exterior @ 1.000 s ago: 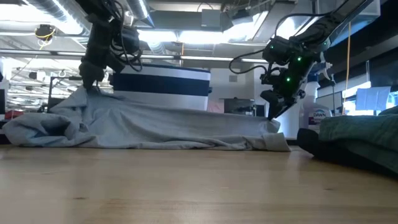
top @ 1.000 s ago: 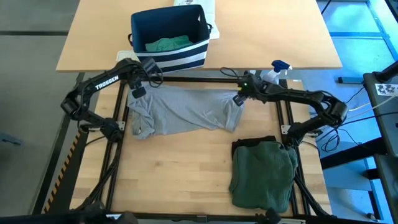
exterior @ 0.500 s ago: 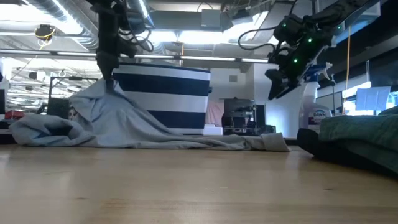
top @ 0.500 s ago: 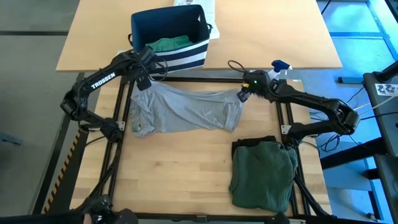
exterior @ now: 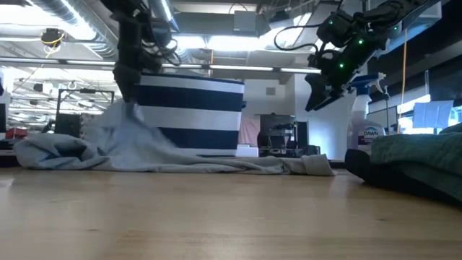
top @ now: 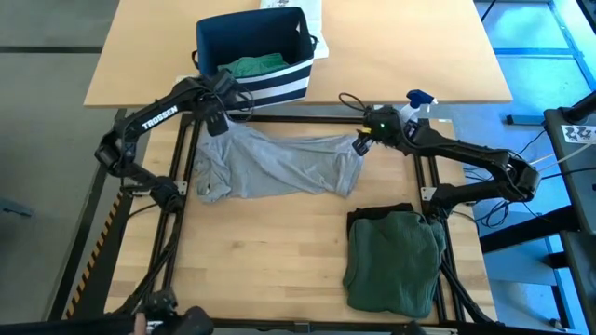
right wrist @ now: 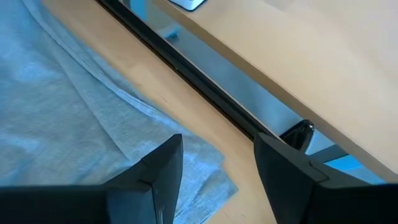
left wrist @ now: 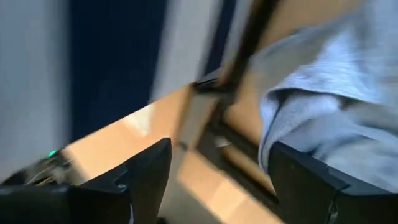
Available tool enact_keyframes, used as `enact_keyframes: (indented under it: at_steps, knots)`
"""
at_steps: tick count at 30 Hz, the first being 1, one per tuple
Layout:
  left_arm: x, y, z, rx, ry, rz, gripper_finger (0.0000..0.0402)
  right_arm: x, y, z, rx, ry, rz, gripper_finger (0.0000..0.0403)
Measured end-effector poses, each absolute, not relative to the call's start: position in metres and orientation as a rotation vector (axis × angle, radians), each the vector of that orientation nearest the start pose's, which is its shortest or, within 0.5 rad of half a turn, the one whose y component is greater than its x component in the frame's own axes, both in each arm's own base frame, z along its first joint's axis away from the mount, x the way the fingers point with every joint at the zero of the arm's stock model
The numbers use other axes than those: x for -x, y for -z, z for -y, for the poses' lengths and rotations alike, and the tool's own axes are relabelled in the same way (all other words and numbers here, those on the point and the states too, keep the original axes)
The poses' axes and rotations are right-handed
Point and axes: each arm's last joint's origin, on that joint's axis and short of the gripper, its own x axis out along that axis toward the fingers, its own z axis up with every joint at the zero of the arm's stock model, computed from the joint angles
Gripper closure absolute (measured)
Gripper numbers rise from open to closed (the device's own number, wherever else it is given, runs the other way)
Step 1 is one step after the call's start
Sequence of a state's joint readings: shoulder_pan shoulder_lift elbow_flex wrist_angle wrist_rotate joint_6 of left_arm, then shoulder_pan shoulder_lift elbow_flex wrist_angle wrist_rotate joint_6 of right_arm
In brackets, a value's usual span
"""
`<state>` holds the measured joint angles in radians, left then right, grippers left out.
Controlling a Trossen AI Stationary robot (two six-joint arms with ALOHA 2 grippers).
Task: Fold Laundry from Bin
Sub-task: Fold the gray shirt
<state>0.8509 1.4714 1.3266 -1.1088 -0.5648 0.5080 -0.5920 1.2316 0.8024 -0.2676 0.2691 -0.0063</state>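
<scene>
A light grey garment (top: 275, 167) lies spread across the far half of the work area, its left part rumpled (exterior: 50, 148). Its far-left corner stands in a low peak (exterior: 132, 114) just under my left gripper (top: 216, 124), which is open (left wrist: 221, 149); the cloth (left wrist: 323, 99) shows beside one finger. My right gripper (top: 359, 142) hangs open (right wrist: 217, 140) above the garment's far-right corner (right wrist: 205, 165), clear of it (exterior: 315, 97). The bin (top: 270, 86) stands beyond the frame rail with a teal-green garment (top: 250, 66) inside.
A folded dark green garment (top: 396, 261) lies on a black one at the near right (exterior: 419, 155). A spray bottle (top: 416, 102) stands at the far right. The black frame rail (top: 279, 121) runs between the garment and the bin. A white printed sheet (top: 289, 5) sits behind the bin.
My right gripper has risen off the grey garment's far-right corner, which has come down onto the table. My left gripper drew the far-left corner up and toward the bin; the cloth peak has since sunk below its fingers.
</scene>
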Motion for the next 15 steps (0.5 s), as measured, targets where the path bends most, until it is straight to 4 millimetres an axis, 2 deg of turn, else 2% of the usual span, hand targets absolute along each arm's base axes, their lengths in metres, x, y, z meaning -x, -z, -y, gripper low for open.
enact_keyframes:
  at_steps: [5,9,11,15]
  knots:
    - [-0.179,-0.283,-0.224,-0.126,-0.753,-1.644,0.0144,-0.210,-0.244,0.143,-0.104,0.797,-0.707,0.0205]
    - [-0.183,-0.280,-0.223,-0.120,-0.740,-1.649,0.0144,-0.215,-0.244,0.135,-0.101,0.743,-0.701,0.0205]
    - [-0.185,-0.282,-0.215,-0.101,-0.717,-1.643,0.0144,-0.218,-0.244,0.131,-0.096,0.714,-0.698,0.0205]
    - [-0.193,-0.290,-0.184,-0.002,-0.644,-1.600,0.0150,-0.225,-0.245,0.121,-0.056,0.638,-0.686,0.0205]
